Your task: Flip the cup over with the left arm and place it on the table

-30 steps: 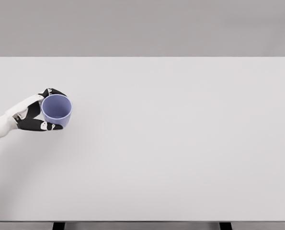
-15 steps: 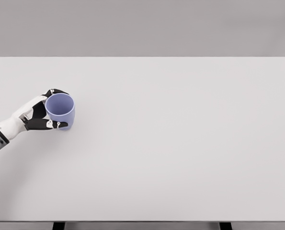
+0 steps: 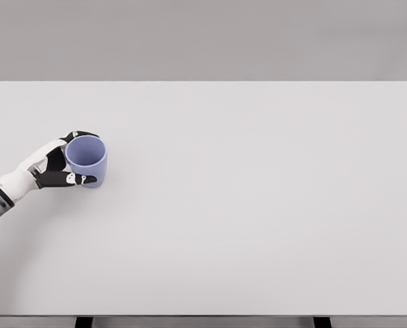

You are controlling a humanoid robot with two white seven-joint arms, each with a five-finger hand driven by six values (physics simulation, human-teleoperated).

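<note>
the left hand (image 3: 56, 166), glossy white shells over black jointed fingers (image 3: 70, 180), is wrapped around the cup (image 3: 87, 161), thumb on the near side and other fingers curling behind the far rim. the cup is a smooth, matte lavender-blue cylinder tapering slightly toward its base, upright with its open mouth facing up, sitting at the left side of the worktop (image 3: 258, 205). the worktop is a flat, plain pale-grey rectangle with a soft sheen. compared with half a second ago the cup and hand sit almost in the same place; a second ago the cup was a little further left and higher, its mouth more tipped.
</note>
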